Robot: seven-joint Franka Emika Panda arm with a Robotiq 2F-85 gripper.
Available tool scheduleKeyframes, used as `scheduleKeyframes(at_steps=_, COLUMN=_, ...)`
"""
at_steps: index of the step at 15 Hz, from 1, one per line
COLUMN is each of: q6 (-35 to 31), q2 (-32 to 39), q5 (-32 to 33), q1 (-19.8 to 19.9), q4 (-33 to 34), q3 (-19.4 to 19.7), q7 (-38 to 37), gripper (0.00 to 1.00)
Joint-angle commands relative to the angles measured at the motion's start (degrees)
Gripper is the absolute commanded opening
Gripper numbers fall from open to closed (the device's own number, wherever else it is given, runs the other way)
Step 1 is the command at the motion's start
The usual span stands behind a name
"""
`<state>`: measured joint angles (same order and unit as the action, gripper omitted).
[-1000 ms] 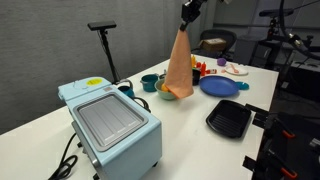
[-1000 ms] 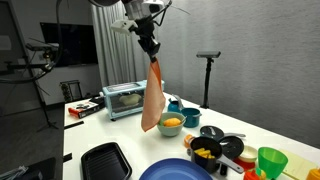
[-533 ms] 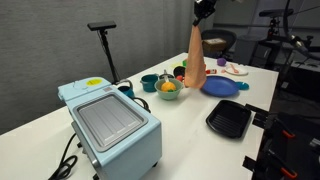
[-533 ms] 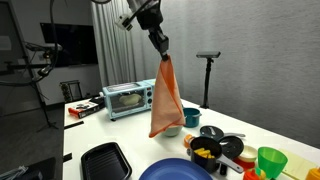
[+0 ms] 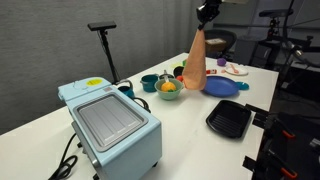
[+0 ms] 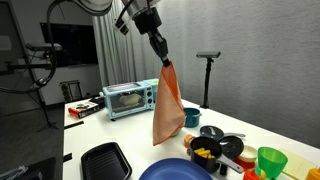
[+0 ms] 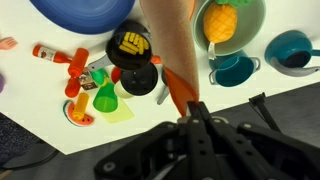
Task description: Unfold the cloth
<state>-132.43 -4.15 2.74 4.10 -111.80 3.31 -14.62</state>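
Gripper (image 6: 164, 58) pinched shut on top corner of the cloth (image 6: 166, 110); cloth hangs straight below it, long axis vertical, bunched narrow; lower end beside blue plate (image 5: 223, 86), touching surface (image 5: 180, 125) or not, can't tell.

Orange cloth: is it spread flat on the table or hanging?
Hanging, not spread: the cloth dangles in a narrow drape from the shut claw, pinched at its top.

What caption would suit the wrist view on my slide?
The shut end effector grips the orange cloth, which hangs toward the white table near a blue plate.
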Motion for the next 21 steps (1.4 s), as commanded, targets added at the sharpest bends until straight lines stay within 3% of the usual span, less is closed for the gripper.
scheduleKeyframes(at_steps=1, q6=3.9, q2=0.7, q5=7.5, q1=-0.4, q4=-0.6, q3=-1.8, q7=-6.0, gripper=0.0)
scheduleKeyframes(at_steps=4, q6=9.0, q2=3.5, q5=17.2, q1=-1.5, q4=0.0, q3=-3.8, q7=-12.9, gripper=0.0)
scheduleKeyframes(at_steps=9, q6=14.7, q2=5.0, q5=21.5, q1=-3.3, q4=1.2, q3=-4.4, q7=-15.3, gripper=0.0)
scheduleKeyframes(at_steps=18, q6=-1.8, q2=12.6, q5=-1.5, q1=-7.0, q4=-0.7, q3=-8.2, q7=2.8, gripper=0.0)
scheduleKeyframes(at_steps=21, q6=-3.9, q2=16.6, q5=-7.3, q1=-8.0, q4=-0.1, q3=-9.9, q7=7.1, gripper=0.0)
